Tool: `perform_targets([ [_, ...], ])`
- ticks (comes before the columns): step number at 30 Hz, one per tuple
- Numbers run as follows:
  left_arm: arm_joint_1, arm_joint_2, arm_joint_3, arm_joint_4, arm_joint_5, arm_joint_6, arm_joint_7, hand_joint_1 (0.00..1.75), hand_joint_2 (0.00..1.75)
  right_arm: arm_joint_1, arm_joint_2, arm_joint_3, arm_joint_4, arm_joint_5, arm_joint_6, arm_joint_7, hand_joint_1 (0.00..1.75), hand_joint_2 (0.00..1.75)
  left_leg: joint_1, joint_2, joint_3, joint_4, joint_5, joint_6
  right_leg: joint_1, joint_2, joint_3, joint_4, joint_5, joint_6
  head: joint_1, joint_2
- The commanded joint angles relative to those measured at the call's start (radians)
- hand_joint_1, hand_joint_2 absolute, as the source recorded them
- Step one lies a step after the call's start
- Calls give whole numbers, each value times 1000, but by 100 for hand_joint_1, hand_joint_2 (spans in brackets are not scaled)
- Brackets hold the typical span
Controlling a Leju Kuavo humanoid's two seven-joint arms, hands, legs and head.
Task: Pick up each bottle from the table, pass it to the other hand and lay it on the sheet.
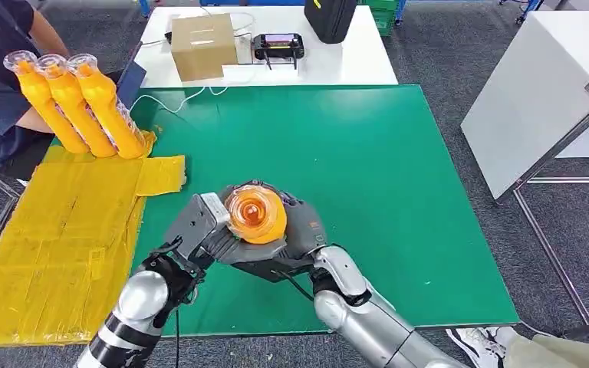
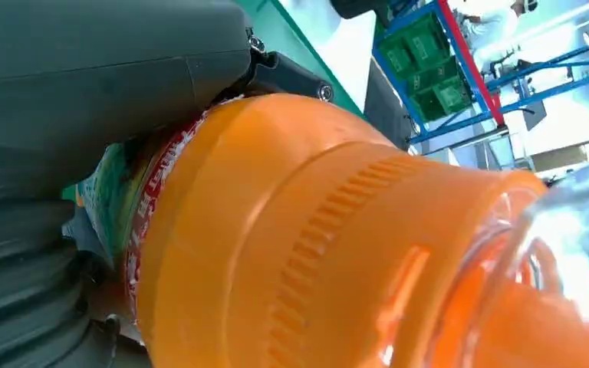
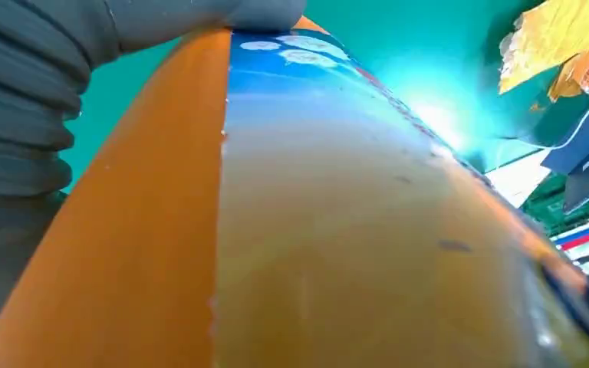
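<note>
Both hands are wrapped around one orange bottle (image 1: 255,215) over the green mat (image 1: 368,192): left hand (image 1: 196,228) and right hand (image 1: 297,230) grip opposite sides, cap pointing up between the fingers. Further out beyond the fingers, three more bottles (image 1: 73,103) stand at the yellow sheet's (image 1: 61,230) far end.

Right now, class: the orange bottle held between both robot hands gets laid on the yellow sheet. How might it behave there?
The orange bottle looks round-bodied, so on its side it may roll on the yellow sheet. Its glossy label probably makes it slippery. It appears full, so likely heavy for its size in the left robot hand and right robot hand.
</note>
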Motion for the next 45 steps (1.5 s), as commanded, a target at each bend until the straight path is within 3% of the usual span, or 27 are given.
perform_targets([
  [1,22,-26,-65,80,9,6,8,175,175,-94,19,143,14,52,4,35,0,175,0,3,5,1,-3,-1,-1,10,3,1,-2,-2,0,0],
  [12,15,-33,-14,48,-90,30,19,175,175,-60,-1,81,9,70,41,64,0,175,1,1,4,1,-2,-1,0,7,3,1,-2,-2,0,0],
  [13,16,-40,4,43,-116,34,20,175,175,-53,-4,67,6,87,56,75,0,0,0,0,2,0,-1,-1,0,5,1,0,-1,-1,0,0],
  [20,0,-51,79,28,-244,38,26,175,175,-11,-17,15,-14,116,109,67,0,0,0,-1,2,0,-1,-1,0,3,1,0,-1,-1,0,0],
  [24,18,-20,131,-17,-364,43,9,175,175,52,-128,54,-136,117,107,56,0,0,1,-2,3,0,-1,-1,0,2,2,-1,-1,-1,0,0],
  [33,-2,-25,175,-1,-486,28,7,175,175,42,-122,56,-160,117,150,79,0,0,0,0,1,0,0,-1,0,3,-1,0,0,-1,0,0],
  [35,-47,14,164,33,-528,41,-1,175,175,41,-118,59,-157,122,164,82,0,0,1,-1,3,1,-2,-1,0,4,1,0,-2,-2,0,0],
  [39,-62,23,172,47,-529,41,-1,175,175,43,-119,58,-159,122,167,83,0,0,1,-1,3,1,-1,-1,0,4,1,1,-2,-2,0,0],
  [43,-160,96,125,119,-859,109,32,175,175,63,-131,44,-190,146,209,95,0,0,1,-2,3,0,-1,-1,0,4,2,0,-2,-2,0,0],
  [45,-188,100,146,148,-892,105,19,175,175,77,-137,34,-205,153,216,97,0,0,1,-4,2,1,-1,-2,0,1,1,1,-2,-2,0,0],
])
